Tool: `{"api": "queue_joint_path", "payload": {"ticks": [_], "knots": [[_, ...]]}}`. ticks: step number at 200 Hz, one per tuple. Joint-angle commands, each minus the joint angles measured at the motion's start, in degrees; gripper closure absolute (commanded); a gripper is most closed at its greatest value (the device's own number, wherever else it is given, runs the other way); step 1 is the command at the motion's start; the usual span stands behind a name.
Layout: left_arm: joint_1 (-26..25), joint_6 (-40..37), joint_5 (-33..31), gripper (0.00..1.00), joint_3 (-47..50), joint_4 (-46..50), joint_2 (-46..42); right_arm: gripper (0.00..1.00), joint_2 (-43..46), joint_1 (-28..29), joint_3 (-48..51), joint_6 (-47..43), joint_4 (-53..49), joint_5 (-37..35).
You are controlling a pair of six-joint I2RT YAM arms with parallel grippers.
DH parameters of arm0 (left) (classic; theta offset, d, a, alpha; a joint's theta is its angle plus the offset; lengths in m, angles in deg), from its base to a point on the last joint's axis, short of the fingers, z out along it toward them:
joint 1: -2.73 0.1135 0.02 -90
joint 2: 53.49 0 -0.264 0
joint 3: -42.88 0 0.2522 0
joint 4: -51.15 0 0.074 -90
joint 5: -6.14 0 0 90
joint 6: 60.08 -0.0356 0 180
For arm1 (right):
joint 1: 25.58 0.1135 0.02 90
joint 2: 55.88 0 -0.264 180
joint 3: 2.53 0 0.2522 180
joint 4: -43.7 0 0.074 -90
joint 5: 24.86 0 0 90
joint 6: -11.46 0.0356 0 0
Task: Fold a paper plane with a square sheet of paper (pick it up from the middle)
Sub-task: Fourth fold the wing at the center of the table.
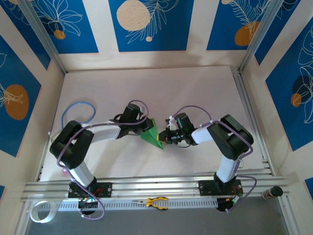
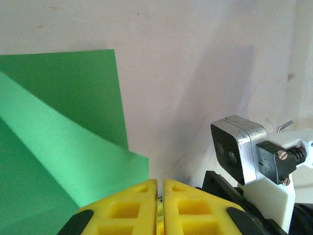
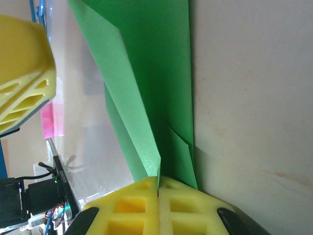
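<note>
1. The folded green paper sits between the two grippers, near the middle of the worktop. It is creased into overlapping layers and narrows to a point on the near side.
2. The right gripper is clamped on the narrow end. The layers run straight into the seam between its yellow fingers.
3. The left gripper has its jaws drawn to a thin slit at the paper's other edge. I cannot tell whether any paper is caught in that slit.
4. Risks, as I judge them:
   - If only one gripper really holds the paper, the loose layers could spring open and the crease would be lost.
   - If both grippers hold it, pulling them apart could tear the thin sheet or skew the fold.
   - Pressing down off the centre line would make the wings uneven.
5. Hard to read:
   - Both wrist views cut the paper off, so its full outline and the number of folds are unclear.
   - I cannot tell whether the paper touches the worktop.
   - A pink object shows blurred at the side.
   - Yellow-handled pliers lie on the near rail, well apart from the paper.
</note>
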Motion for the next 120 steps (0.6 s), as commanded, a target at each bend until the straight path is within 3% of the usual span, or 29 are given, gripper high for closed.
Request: {"api": "queue_joint_path", "payload": {"ticks": [1,120], "knots": [[-0.34,0.44,1.26,0.88,-1.29,-1.11,1.97,1.0,-1.98,0.18,-0.82,-0.6,-2.52,-0.56],[-0.3,1.32,-0.18,0.89,-2.34,-1.59,6.79,1.0,-1.89,-0.08,-1.15,-0.9,-4.04,-0.31]]}}
